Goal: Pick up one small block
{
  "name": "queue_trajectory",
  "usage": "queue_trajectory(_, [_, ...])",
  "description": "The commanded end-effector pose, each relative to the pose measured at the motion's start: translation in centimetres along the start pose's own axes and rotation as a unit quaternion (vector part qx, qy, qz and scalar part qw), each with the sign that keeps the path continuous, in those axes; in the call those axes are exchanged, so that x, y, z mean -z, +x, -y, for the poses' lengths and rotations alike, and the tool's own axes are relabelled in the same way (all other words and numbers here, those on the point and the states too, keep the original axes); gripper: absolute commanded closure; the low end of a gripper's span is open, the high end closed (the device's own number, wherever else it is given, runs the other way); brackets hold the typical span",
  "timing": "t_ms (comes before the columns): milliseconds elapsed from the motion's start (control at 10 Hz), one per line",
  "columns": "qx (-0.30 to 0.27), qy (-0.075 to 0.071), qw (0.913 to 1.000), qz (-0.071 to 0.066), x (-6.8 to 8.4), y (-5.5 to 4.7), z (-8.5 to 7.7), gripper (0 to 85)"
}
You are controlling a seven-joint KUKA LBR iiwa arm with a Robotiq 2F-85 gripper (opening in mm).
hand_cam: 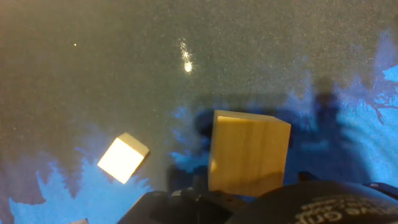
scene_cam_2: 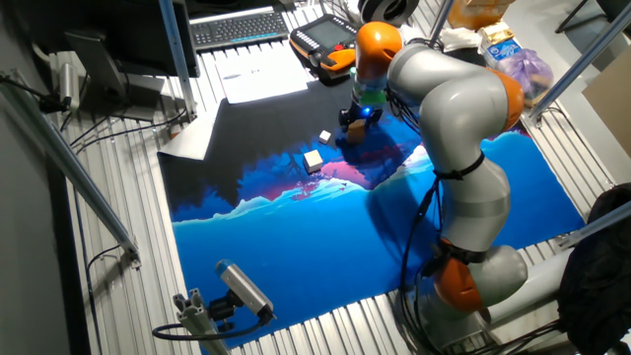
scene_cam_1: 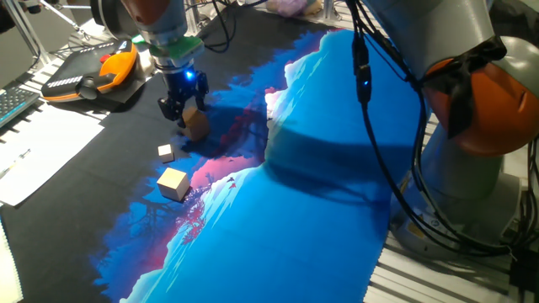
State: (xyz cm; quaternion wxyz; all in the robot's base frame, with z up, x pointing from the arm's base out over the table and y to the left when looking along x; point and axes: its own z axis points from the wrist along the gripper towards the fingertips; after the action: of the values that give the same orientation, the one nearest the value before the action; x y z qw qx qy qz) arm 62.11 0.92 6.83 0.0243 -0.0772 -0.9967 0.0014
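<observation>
One small block (scene_cam_1: 196, 124), a light-tan wooden cube, rests on the dark mat just under and to the right of my gripper (scene_cam_1: 184, 112). The fingers stand apart with a dark gap between them, and nothing is held. In the hand view this block (hand_cam: 249, 152) fills the lower middle, close to the hand body. A second near-identical block (scene_cam_1: 173, 183) lies nearer the front on the blue part of the mat. In the other fixed view the gripper (scene_cam_2: 357, 120) hangs over the mat's far edge, with the second block (scene_cam_2: 314, 159) to its left.
A much tinier pale cube (scene_cam_1: 166, 152) lies between the two blocks; it also shows in the hand view (hand_cam: 122, 158). An orange and black teach pendant (scene_cam_1: 99, 74) and papers (scene_cam_1: 42, 151) lie left of the mat. The arm's base (scene_cam_1: 472, 168) stands at the right.
</observation>
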Motion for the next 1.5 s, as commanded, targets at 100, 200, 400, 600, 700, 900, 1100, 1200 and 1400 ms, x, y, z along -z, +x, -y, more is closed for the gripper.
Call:
queue_trajectory(100, [0.002, 0.001, 1.0000, 0.002, -0.5, -0.1, 0.0, 17.0])
queue_trajectory(200, [0.006, 0.001, 1.0000, 0.005, -0.7, -0.2, 0.0, 17.0])
queue_trajectory(400, [0.026, 0.003, 0.9996, 0.007, -0.4, -0.1, 0.0, 51.0])
queue_trajectory(600, [0.045, 0.010, 0.9989, 0.011, -0.3, -0.1, 0.1, 68.0])
queue_trajectory(700, [0.059, 0.009, 0.9982, 0.007, 0.2, 0.1, 0.1, 85.0])
queue_trajectory(900, [0.069, 0.008, 0.9976, -0.006, 3.2, 1.7, 0.4, 85.0])
queue_trajectory(1100, [0.062, -0.001, 0.9981, -0.003, 6.9, 4.5, 1.2, 85.0])
queue_trajectory(1200, [0.060, -0.008, 0.9981, 0.002, 8.5, 5.9, 1.8, 85.0])
queue_trajectory(1400, [0.061, -0.033, 0.9975, 0.010, 10.8, 8.0, 3.4, 85.0])
